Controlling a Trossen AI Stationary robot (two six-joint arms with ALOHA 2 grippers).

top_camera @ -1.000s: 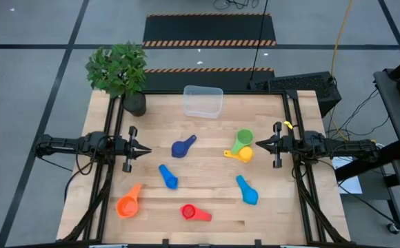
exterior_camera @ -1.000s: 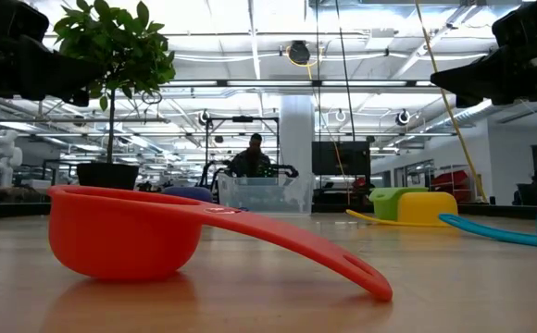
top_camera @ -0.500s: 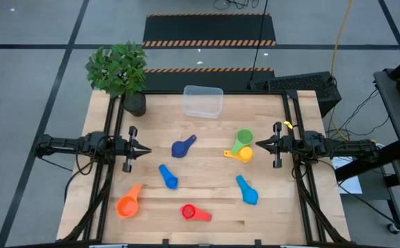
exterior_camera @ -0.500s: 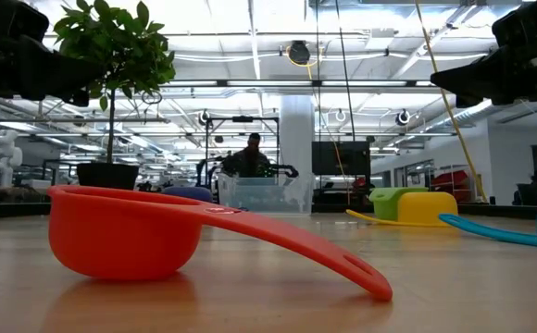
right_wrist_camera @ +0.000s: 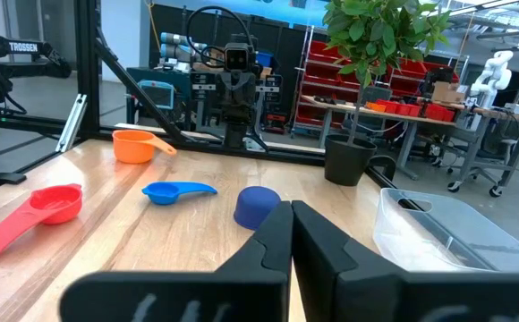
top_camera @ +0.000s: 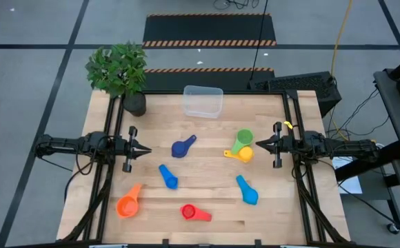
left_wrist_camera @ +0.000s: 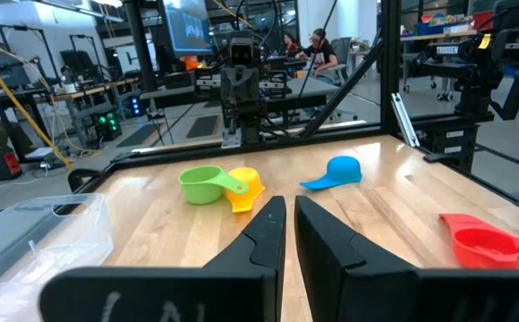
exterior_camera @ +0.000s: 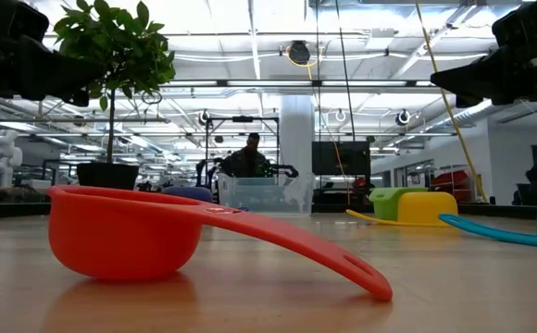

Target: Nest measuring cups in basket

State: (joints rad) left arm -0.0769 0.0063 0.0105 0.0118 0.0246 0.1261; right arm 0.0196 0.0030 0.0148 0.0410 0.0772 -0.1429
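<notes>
Clear plastic basket [top_camera: 203, 101] stands empty; bright measuring cups [top_camera: 243, 145] lie scattered; both claws closed, empty.

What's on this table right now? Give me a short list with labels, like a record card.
Basket: clear tub at the far edge, nothing in it
Cups: seven loose on the wood: orange, red, dark blue, two light blue, yellow, with green touching the yellow
Plant: potted, far left corner
Left hand: shut, holds nothing
Right hand: shut, holds nothing
</notes>
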